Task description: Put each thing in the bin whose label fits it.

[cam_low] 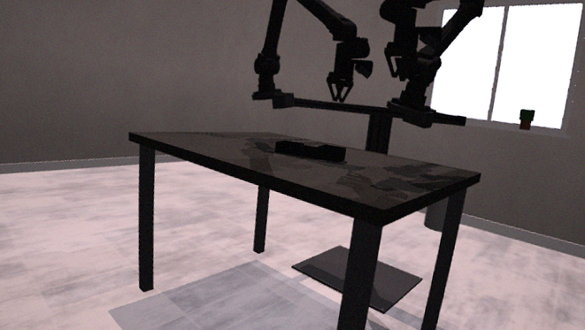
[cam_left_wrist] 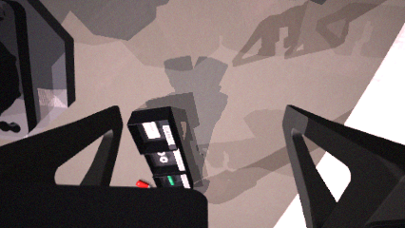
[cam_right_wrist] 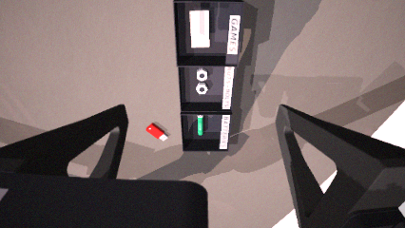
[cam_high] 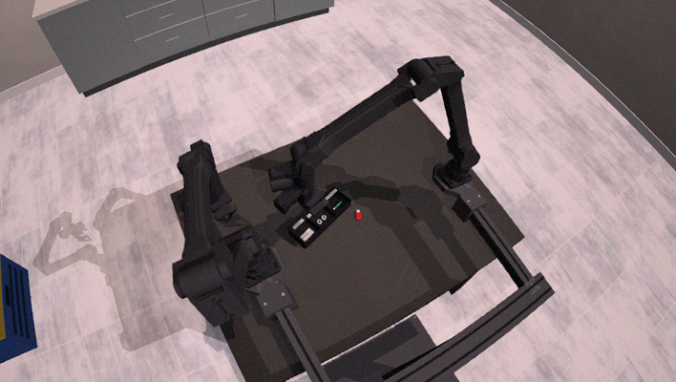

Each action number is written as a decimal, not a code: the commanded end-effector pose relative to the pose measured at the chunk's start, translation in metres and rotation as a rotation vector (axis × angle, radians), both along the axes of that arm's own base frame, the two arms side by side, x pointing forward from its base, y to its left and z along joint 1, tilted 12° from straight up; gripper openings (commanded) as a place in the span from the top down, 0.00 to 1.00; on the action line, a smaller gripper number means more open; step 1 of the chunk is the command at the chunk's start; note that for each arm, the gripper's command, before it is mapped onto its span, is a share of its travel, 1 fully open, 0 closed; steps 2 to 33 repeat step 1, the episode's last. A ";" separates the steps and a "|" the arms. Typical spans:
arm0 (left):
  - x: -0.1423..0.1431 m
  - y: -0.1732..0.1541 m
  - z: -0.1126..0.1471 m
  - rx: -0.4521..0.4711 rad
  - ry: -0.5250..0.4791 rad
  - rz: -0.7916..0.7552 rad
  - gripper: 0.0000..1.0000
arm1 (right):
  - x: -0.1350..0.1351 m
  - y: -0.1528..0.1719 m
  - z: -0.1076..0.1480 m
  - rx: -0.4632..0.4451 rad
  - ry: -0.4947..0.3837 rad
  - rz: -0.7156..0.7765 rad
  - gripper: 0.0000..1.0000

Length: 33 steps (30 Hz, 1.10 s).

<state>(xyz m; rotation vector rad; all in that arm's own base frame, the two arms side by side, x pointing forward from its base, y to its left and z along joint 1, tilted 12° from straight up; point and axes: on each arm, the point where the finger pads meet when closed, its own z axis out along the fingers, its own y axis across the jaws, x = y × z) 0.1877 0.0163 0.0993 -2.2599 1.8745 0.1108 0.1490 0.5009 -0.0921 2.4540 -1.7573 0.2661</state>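
Both hands, left gripper [cam_high: 228, 213] [cam_low: 396, 75] [cam_left_wrist: 202, 106] and right gripper [cam_high: 317, 204] [cam_low: 338, 98] [cam_right_wrist: 202, 113], wide, nothing held. Below right: red stick [cam_high: 358, 214] [cam_left_wrist: 142, 183] [cam_right_wrist: 156, 131] on dark table [cam_high: 380, 256] [cam_low: 234, 153] [cam_left_wrist: 257, 90] [cam_right_wrist: 95, 62], beside batteries bin [cam_high: 340, 207] [cam_left_wrist: 175, 180] [cam_right_wrist: 205, 142]. Pale floor [cam_high: 588, 189] [cam_low: 35, 226] [cam_left_wrist: 380, 104] [cam_right_wrist: 392, 128] beyond.

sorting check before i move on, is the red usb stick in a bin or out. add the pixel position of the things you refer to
Out: the red usb stick [cam_high: 358, 214] [cam_left_wrist: 142, 183] [cam_right_wrist: 156, 131] lies on the table beside the batteries bin [cam_right_wrist: 191, 143], with a gap between them.
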 end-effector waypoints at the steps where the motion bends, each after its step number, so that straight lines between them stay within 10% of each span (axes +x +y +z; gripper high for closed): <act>1: 0.003 0.001 0.001 -0.003 -0.017 -0.006 0.00 | -0.001 0.008 -0.005 0.004 0.000 -0.004 0.00; 33: 0.003 0.001 0.001 -0.003 -0.017 -0.006 0.00 | -0.001 0.008 -0.005 0.004 0.000 -0.004 0.00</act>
